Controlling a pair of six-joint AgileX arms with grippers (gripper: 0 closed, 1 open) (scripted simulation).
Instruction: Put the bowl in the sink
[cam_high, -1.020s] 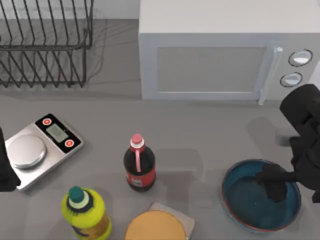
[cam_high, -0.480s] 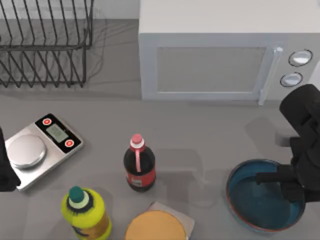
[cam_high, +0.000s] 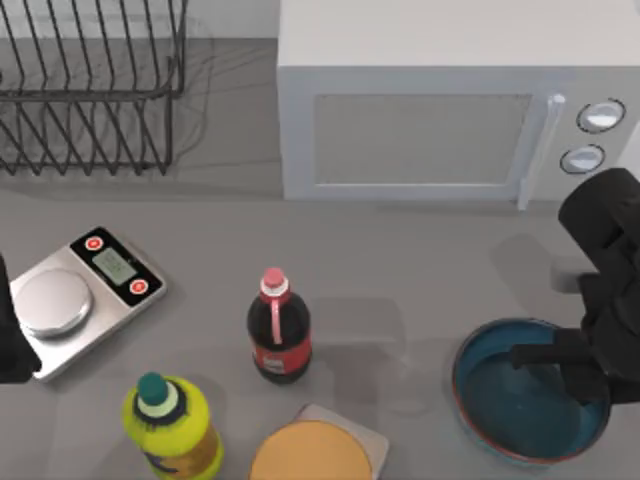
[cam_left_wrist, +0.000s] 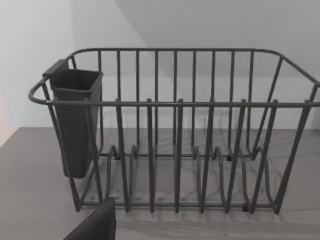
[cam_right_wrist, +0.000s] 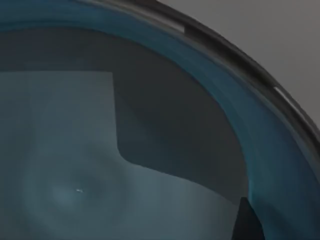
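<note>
**Bowl gripped at its rim, but no sink reached yet**

The bowl (cam_high: 520, 405) sits on the bench near its front right corner, wide and blue with a dark teal inside. My right gripper (cam_high: 585, 375) is down at the bowl's right-hand rim, with one dark finger reaching over the inside wall. The right wrist view looks straight into the bowl (cam_right_wrist: 125, 165) from very close, its curved rim sweeping past and a dark fingertip (cam_right_wrist: 246, 222) resting against the inner wall. That suggests the fingers are pinching the rim, but the outer finger is hidden, so I cannot tell for sure whether they are pressed onto it or spread around it.

My left arm is parked at the bench's left edge, beside the kitchen scale (cam_high: 80, 298). Its wrist camera faces the wire dish rack (cam_left_wrist: 175, 135), which stands at the back left corner and carries a dark cutlery cup (cam_left_wrist: 75, 125) on one end.

As a judgement, the task is at an early stage: the gripper has reached the bowl, yet I cannot tell whether the bowl is raised off the bench. Lifting, carrying and setting down are all left. No sink is visible among the microwave (cam_high: 440, 110), cola bottle (cam_high: 278, 335) and yellow bottle (cam_high: 170, 425).
</note>
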